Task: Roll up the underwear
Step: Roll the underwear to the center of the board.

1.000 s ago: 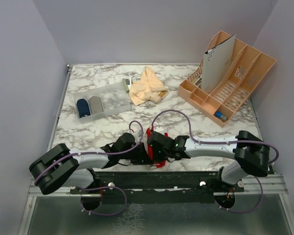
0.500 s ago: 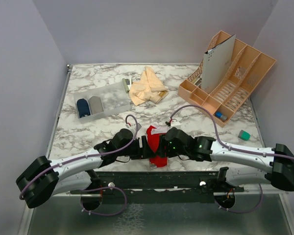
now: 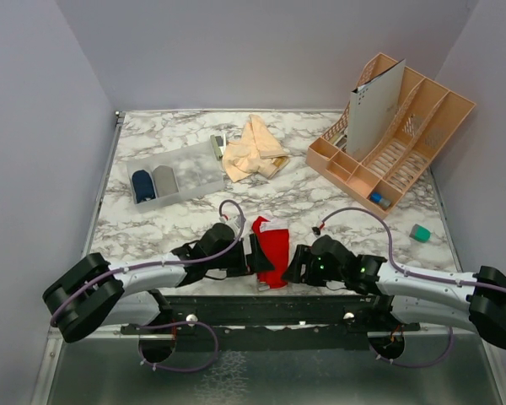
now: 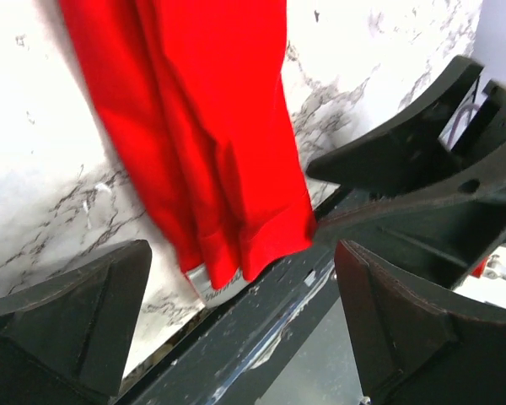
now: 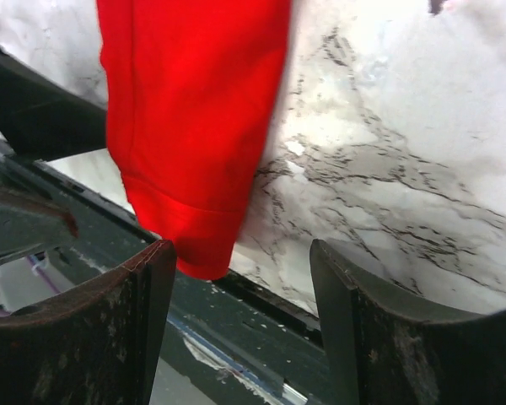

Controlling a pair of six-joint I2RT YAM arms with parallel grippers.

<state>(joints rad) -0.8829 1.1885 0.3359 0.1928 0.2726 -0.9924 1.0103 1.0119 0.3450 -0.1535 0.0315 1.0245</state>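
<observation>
**Red strip at the table's near edge, both grippers spread beside it**

The red underwear [image 3: 273, 246] lies folded into a narrow strip. Its white-grey trim points toward the far side, and its near hem lies just short of the near edge of the marble table [image 3: 143, 229]. It looks light, limp and several layers thick, so it should sag and unfold if lifted by one layer. The near hem, pinched through all layers at both corners, seems the best hold for rolling it away.

The left gripper [image 4: 240, 270] sits at the strip's left side with fingers wide apart and nothing clamped. The right gripper [image 5: 240, 253] sits at its right side, also parted, with the hem corner just beside one finger.

Farther back are the peach-beige underwear [image 3: 253, 150] and a clear tray [image 3: 194, 169].
</observation>
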